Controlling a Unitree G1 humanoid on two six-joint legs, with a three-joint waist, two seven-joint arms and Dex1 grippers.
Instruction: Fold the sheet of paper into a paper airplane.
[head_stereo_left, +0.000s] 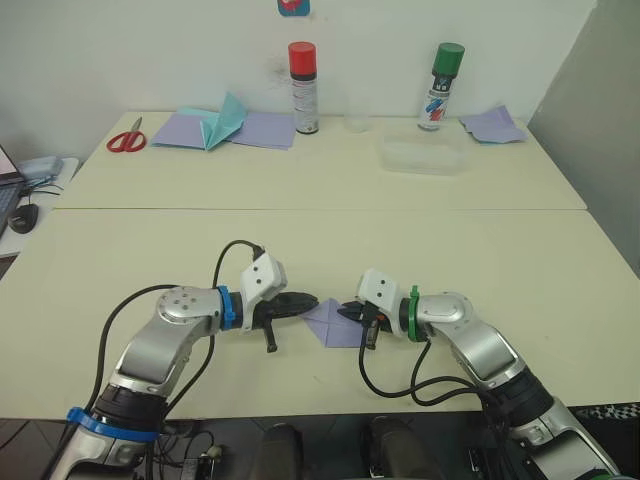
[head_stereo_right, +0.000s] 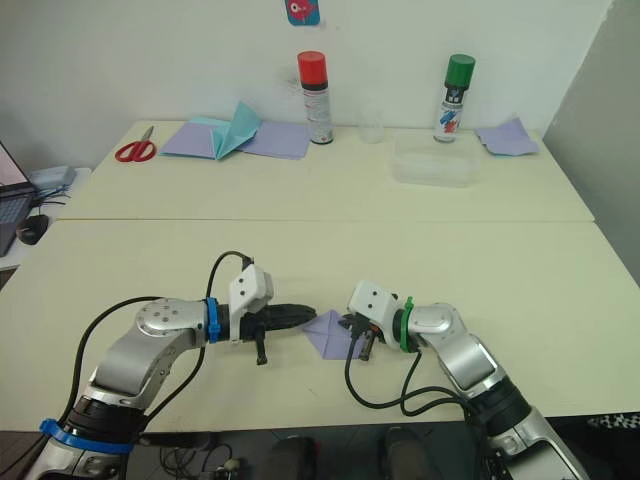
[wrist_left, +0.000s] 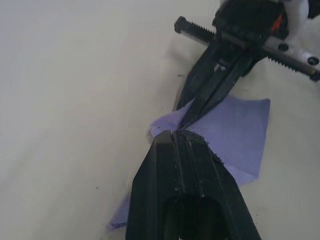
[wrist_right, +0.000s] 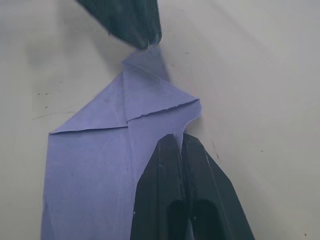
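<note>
The sheet of paper (head_stereo_left: 336, 324) is pale lavender and lies on the near table between my two grippers. Two triangular flaps (wrist_right: 150, 97) are folded in, giving it a pointed end (wrist_right: 145, 57). My left gripper (head_stereo_left: 312, 300) is shut, and its tips (wrist_left: 172, 135) are just above that pointed end. From the opposite side, my right gripper (head_stereo_left: 346, 312) is shut on the edge of one flap (wrist_right: 192, 112), which curls up toward its fingertips (wrist_right: 167, 145). The two grippers' tips are almost touching.
On the far table lie red scissors (head_stereo_left: 126, 138), a teal paper shape (head_stereo_left: 224, 118) on lavender sheets (head_stereo_left: 266, 129), a red-capped can (head_stereo_left: 303, 88), a clear cup (head_stereo_left: 357, 120), a green-capped can (head_stereo_left: 440, 86), a clear plastic box (head_stereo_left: 422, 156) and more lavender paper (head_stereo_left: 492, 124).
</note>
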